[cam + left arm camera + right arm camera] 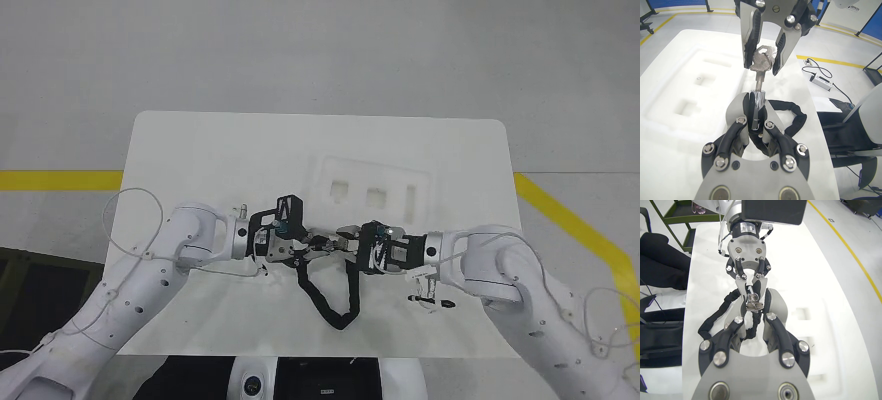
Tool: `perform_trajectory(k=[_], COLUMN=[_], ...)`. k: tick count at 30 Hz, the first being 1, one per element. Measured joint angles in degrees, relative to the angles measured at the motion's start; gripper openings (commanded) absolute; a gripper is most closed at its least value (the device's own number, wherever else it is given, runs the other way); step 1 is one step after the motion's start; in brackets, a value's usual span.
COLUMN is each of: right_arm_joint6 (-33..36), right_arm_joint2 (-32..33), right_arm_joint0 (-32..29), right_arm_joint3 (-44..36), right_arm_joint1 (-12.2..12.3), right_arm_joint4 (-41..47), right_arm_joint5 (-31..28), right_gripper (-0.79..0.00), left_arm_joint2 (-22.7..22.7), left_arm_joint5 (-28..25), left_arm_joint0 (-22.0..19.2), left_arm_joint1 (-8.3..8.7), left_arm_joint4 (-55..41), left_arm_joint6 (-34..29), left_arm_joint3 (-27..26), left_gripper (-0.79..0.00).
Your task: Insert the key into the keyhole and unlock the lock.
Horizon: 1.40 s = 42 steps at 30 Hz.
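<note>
Both grippers meet above the middle of the table. My left gripper is shut on the chrome lock cylinder. Facing it, my right gripper is shut on the flat head of the silver key. The key's blade points into the keyhole at the cylinder's end, and its tip is inside. The lock's black sleeved chain hangs in a loop from the cylinder towards the table's front edge.
A white foam tray with three rectangular recesses lies on the white table, just behind the grippers. Bare table surface lies to the left and right of the tray. A yellow floor line runs beyond the table's sides.
</note>
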Motion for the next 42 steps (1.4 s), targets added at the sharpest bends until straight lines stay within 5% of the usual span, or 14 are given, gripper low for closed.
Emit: perform_trajectory(k=[10,26,27,28,29,30,42], right_arm_joint6=[9.9,12.2,12.2,12.1,12.0,12.0,7.1], right_arm_joint2=[-0.1,-4.0,-4.1,-4.3,-4.4,-4.4,-2.5], right_arm_joint0=[-0.5,2.0,2.2,2.4,2.5,2.7,1.7], right_arm_joint3=[-2.4,-1.0,-0.8,-0.6,-0.5,-0.4,-1.6], right_arm_joint1=[0.1,-0.9,-1.0,-1.1,-1.1,-1.1,-0.9], right_arm_joint4=[8.1,10.7,10.8,11.0,11.1,11.1,9.6], right_arm_joint5=[9.4,15.5,15.8,16.1,16.3,16.5,10.7], right_gripper=[-0.785,-0.785,-0.671,-0.477,-0.102,0.000,0.000], left_arm_joint2=[-1.5,-2.9,-3.0,-3.1,-3.2,-3.3,-4.1], left_arm_joint5=[0.9,1.7,1.7,1.6,1.6,1.6,0.9], left_arm_joint0=[1.3,2.6,2.6,2.7,2.7,2.8,3.3], left_arm_joint1=[0.00,-0.26,-0.28,-0.30,-0.31,-0.33,-0.60], left_arm_joint4=[0.7,1.8,1.8,1.9,1.9,2.0,2.0], left_arm_joint6=[-1.0,-1.8,-1.8,-1.8,-1.7,-1.7,-1.5], left_arm_joint3=[-1.3,-2.7,-2.7,-2.6,-2.5,-2.4,-1.8], left_gripper=[-0.785,-0.785,-0.785,-0.785,-0.785,-0.785,-0.785])
